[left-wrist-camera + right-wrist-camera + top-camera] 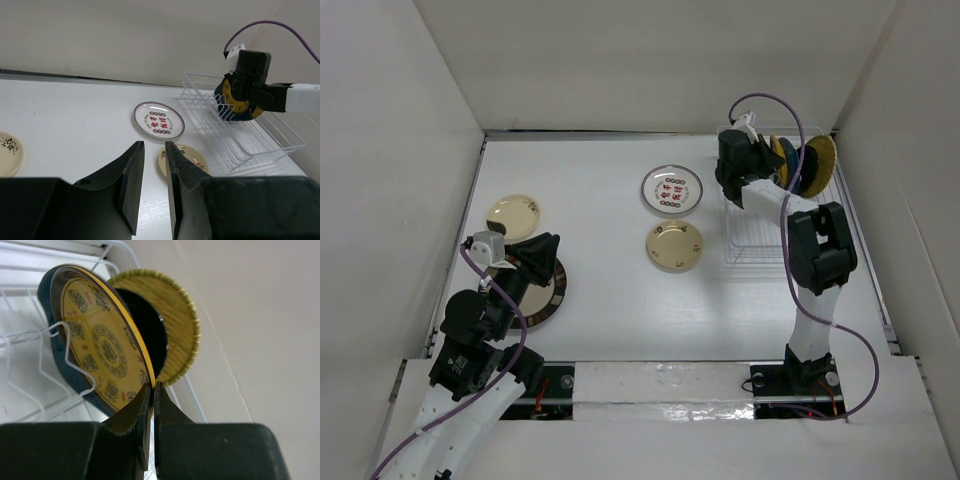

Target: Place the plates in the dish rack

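The dish rack point(760, 235) stands at the right. At its far end, a blue leaf-shaped plate point(52, 315), a yellow patterned plate point(100, 345), a glossy black plate point(145, 325) and a woven yellow plate point(177, 325) stand on edge. My right gripper point(152, 386) is shut on the yellow patterned plate's rim, among the rack's tines. My left gripper point(552, 248) is open by a narrow gap and empty, above the large dark-rimmed plate point(552, 297). A cream plate point(513, 215), a white plate with red-green marks point(672, 190) and another cream plate point(675, 246) lie flat on the table.
White walls enclose the table on three sides; the right wall is close behind the rack. The near half of the rack point(260, 145) holds no plates. In the left wrist view the white plate point(158, 120) and a cream plate point(192, 155) lie ahead of the fingers.
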Controlling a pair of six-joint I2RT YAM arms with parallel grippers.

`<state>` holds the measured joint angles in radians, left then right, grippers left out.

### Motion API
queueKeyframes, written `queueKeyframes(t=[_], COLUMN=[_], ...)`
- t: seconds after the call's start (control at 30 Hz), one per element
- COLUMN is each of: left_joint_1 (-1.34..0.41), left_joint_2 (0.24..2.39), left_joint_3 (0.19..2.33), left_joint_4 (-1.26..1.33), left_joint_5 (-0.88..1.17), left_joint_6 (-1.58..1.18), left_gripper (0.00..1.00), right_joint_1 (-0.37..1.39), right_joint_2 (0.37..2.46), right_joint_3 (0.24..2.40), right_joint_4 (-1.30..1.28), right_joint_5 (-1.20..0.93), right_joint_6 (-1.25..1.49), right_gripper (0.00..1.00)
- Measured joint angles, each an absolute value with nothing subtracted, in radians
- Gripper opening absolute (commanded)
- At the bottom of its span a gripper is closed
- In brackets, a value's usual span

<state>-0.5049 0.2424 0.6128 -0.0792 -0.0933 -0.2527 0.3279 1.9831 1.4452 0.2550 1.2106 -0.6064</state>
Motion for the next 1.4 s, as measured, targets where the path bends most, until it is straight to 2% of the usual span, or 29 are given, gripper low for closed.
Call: queueKeyframes(t=[0.17,0.27,0.3,0.33,0.4,0.47,0.57,0.67,0.7,0.77,0.8,1.17,1.2,1.23,1.27,1.4], left_joint_1=[-0.505,-0.505,-0.505,-0.505,-0.505,-0.505,-0.505,-0.505,-0.505,-0.505,-0.505,-0.505,-0.505,-0.505,-0.505,-0.514], left_joint_2=[0.247,0.255,0.259,0.263,0.271,0.278,0.291,0.315,0.322,0.367,0.395,0.916,0.963,1.008,1.052,1.238], left_joint_3=[0.613,0.613,0.613,0.613,0.613,0.613,0.613,0.613,0.613,0.613,0.613,0.699,0.71,0.72,0.731,0.783], left_joint_4=[-0.079,-0.079,-0.079,-0.079,-0.079,-0.079,-0.079,-0.078,-0.078,-0.077,-0.078,-0.078,-0.073,-0.067,-0.055,0.015], left_joint_5=[-0.094,-0.094,-0.094,-0.094,-0.094,-0.094,-0.094,-0.091,-0.088,-0.085,-0.084,0.068,0.083,0.094,0.106,0.14], left_joint_6=[-0.253,-0.253,-0.253,-0.253,-0.253,-0.253,-0.253,-0.253,-0.253,-0.256,-0.257,-0.323,-0.339,-0.355,-0.372,-0.457], left_gripper=[0.21,0.21,0.21,0.21,0.21,0.22,0.22,0.2,0.16,0.09,0.0,0.0,0.16,0.23,0.34,0.45], right_joint_1=[0.321,0.312,0.305,0.3,0.294,0.294,0.295,0.308,0.312,0.361,0.395,0.651,0.665,0.681,0.694,0.732], right_joint_2=[1.994,1.991,1.987,1.98,1.958,1.922,1.834,1.692,1.667,1.541,1.499,1.359,1.337,1.314,1.289,1.199], right_joint_3=[1.474,1.504,1.509,1.51,1.512,1.512,1.507,1.454,1.439,1.353,1.313,0.886,0.855,0.83,0.806,0.748], right_joint_4=[0.084,-0.025,-0.053,-0.078,-0.125,-0.167,-0.212,-0.205,-0.194,-0.168,-0.147,0.046,0.06,0.076,0.096,0.172], right_joint_5=[1.151,1.103,1.083,1.063,1.028,0.991,0.91,0.789,0.747,0.67,0.633,0.334,0.327,0.32,0.313,0.295], right_joint_6=[-0.427,-0.298,-0.258,-0.225,-0.17,-0.125,-0.048,0.032,0.061,0.108,0.136,0.336,0.345,0.353,0.358,0.369], right_gripper=[0.0,0.23,0.37,0.43,0.51,0.52,0.47,0.09,0.0,0.0,0.0,0.0,0.0,0.0,0.01,0.05])
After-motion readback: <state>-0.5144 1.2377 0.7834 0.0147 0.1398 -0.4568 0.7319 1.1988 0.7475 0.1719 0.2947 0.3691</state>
